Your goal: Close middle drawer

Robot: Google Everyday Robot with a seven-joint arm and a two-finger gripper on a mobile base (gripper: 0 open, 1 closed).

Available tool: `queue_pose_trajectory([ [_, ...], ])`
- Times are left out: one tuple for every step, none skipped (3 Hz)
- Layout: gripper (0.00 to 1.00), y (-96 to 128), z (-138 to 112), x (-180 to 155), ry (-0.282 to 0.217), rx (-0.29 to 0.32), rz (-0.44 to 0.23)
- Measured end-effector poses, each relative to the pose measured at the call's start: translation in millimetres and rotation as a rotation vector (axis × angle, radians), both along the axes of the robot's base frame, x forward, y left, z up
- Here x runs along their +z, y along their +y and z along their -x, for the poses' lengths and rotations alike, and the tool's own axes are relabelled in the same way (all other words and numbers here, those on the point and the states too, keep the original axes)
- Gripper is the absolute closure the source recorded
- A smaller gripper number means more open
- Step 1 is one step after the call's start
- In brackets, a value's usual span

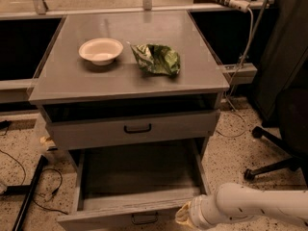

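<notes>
The middle drawer is pulled far out at the bottom of the grey cabinet, its inside bare. Its flat grey front faces the camera at the lower edge of the view, with a small dark handle at the centre. My gripper is at the end of the white arm that comes in from the lower right. It sits against the right end of the drawer front, just right of the handle.
Above is a taller grey drawer front with a larger black handle, pushed in. On the cabinet top stand a white bowl and a green bag. An office chair base is at the right, cables on the floor at the left.
</notes>
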State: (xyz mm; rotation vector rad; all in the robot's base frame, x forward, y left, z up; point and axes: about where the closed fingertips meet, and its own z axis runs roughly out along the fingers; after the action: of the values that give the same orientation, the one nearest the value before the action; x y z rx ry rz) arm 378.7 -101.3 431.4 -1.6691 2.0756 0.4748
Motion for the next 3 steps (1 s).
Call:
queue_pose_trajectory([
  [0.81, 0.1, 0.2, -0.5, 0.001, 0.000, 0.000],
  [0.57, 0.1, 0.2, -0.5, 0.001, 0.000, 0.000],
  [0.36, 0.1, 0.2, -0.5, 0.001, 0.000, 0.000],
])
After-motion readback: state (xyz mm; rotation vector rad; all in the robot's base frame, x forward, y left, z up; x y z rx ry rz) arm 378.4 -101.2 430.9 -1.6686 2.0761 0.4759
